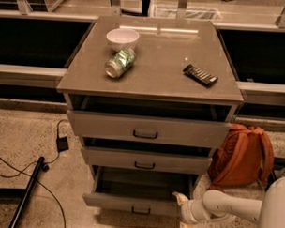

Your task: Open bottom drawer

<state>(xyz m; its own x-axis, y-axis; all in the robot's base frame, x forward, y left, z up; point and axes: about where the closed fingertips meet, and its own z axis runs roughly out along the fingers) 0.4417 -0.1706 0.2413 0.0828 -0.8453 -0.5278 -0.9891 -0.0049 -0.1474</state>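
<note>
The bottom drawer [130, 202] is the lowest of three grey cabinet drawers, with a small dark bar handle [140, 210]. It stands pulled out the farthest, showing its plain grey inside. My gripper [182, 212] comes in from the lower right on a white arm and sits at the drawer's right front corner, beside the front panel. One pale finger [180, 199] points up at the drawer's edge.
The top drawer [146, 130] and middle drawer [145, 160] are slightly open. On the cabinet top lie a white bowl [122, 39], a green can [120, 63] and a dark snack bar [200, 74]. An orange backpack [242, 157] stands at the right. Cables and a black pole [27, 187] lie left.
</note>
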